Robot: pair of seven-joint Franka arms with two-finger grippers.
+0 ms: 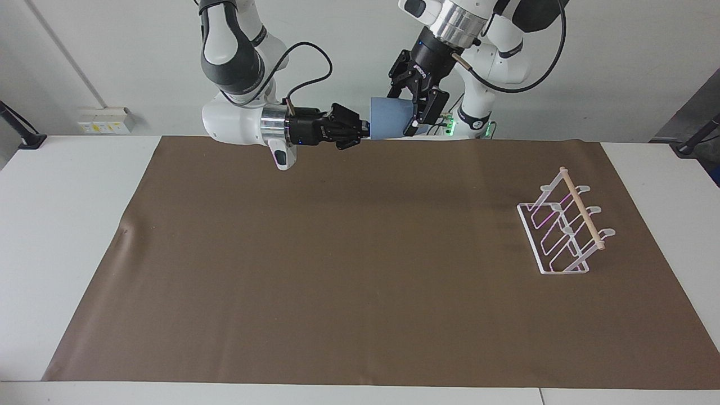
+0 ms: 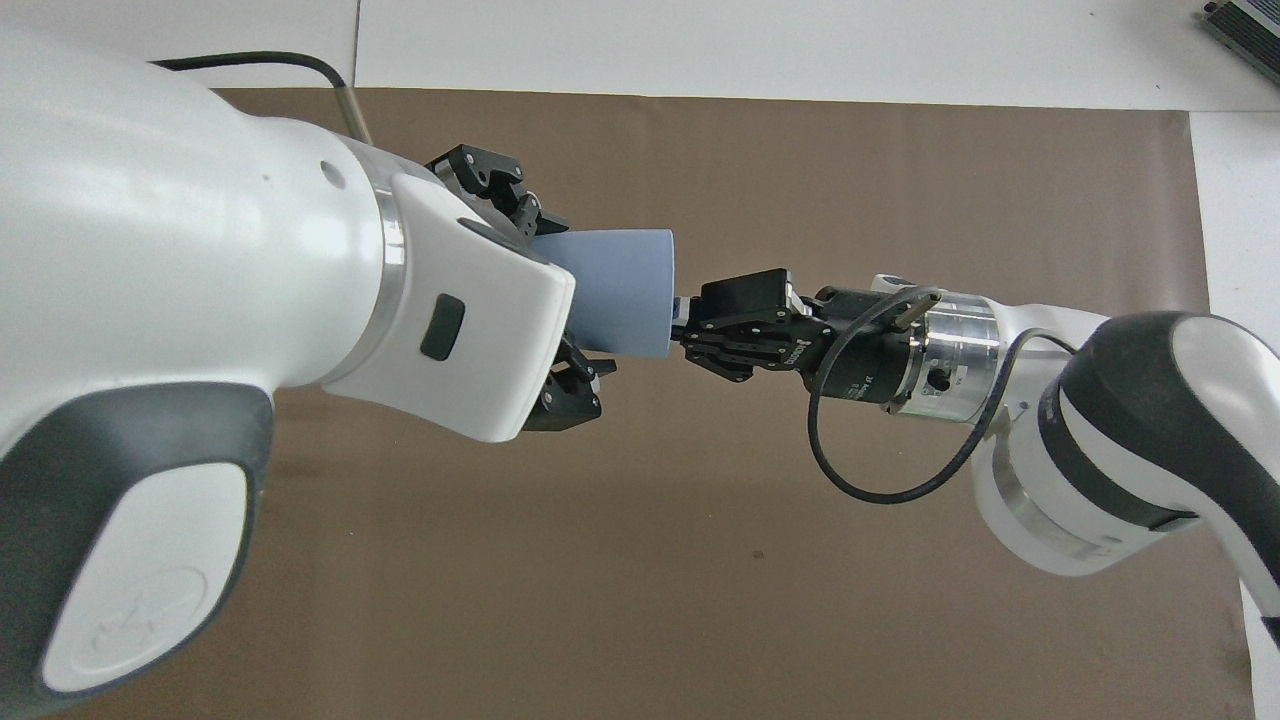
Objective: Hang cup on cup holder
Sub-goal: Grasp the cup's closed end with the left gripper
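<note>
So the big brown mat [image 1: 360, 264] covers most of the white table [image 1: 67, 225], and both arms are up in the air over the edge of the mat closest to the robots. The left arm [image 2: 180, 330] fills a huge chunk of the overhead view, so the rack is hidden there.

The white wire cup holder [image 1: 562, 230] with the wooden dowel [image 1: 582, 208] along its top sits on the mat toward the left arm's end of the table, well apart from both grippers, with nothing hanging on it.

The light blue cup [image 1: 388, 118] is held on its side in mid-air, right between the two grippers. The right gripper [image 1: 363, 130] comes in level and has its fingers pinched on the cup's rim at the wide, open end; in the overhead view you can see it [image 2: 680, 325] clamped on that edge. The left gripper [image 1: 413, 109] points down at a slant over the cup's narrow base end, its fingers spread wide on either side of the cup body. From these angles I can't tell whether those fingers actually touch the cup, but they look open around it, not squeezing.
</note>
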